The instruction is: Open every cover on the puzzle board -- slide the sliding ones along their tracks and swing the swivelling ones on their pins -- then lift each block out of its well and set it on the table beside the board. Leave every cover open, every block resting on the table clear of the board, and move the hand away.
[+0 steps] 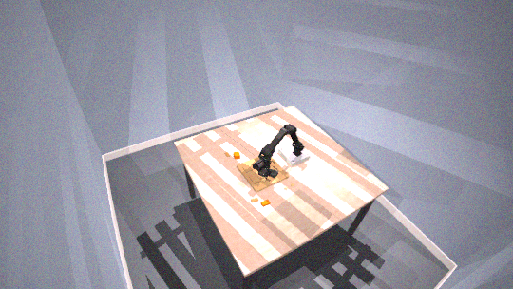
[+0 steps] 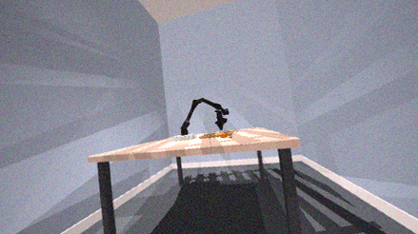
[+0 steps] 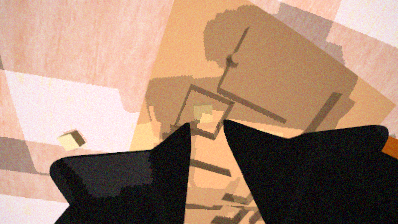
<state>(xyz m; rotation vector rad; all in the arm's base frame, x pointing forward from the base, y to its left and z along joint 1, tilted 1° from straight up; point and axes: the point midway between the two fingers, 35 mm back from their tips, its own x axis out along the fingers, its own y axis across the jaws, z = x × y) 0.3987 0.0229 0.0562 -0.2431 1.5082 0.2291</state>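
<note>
The wooden puzzle board [image 1: 248, 173] [image 3: 167, 62] lies on the table under the arm. My gripper [image 3: 206, 126] points down over it, partly open, with nothing between the fingertips. A small pale yellow block [image 3: 202, 110] shows inside a square, dark-edged well just beyond the fingertips, partly in shadow. Dark slots and a pin [image 3: 230, 61] show further up the board. A small pale yellow block [image 3: 72, 140] rests on the table left of the board in the wrist view. Orange blocks [image 1: 237, 155] [image 1: 265, 202] lie on the table clear of the board. The fingers hide part of the board; I cannot tell every cover's position.
Small tan pieces [image 1: 227, 154] [image 1: 255, 200] lie near the orange blocks. The arm's base stands on a pale plate [image 1: 297, 160] beside the board. The arm's shadow falls across the board. The table [image 1: 328, 190] [image 2: 137, 153] ends well beyond these things.
</note>
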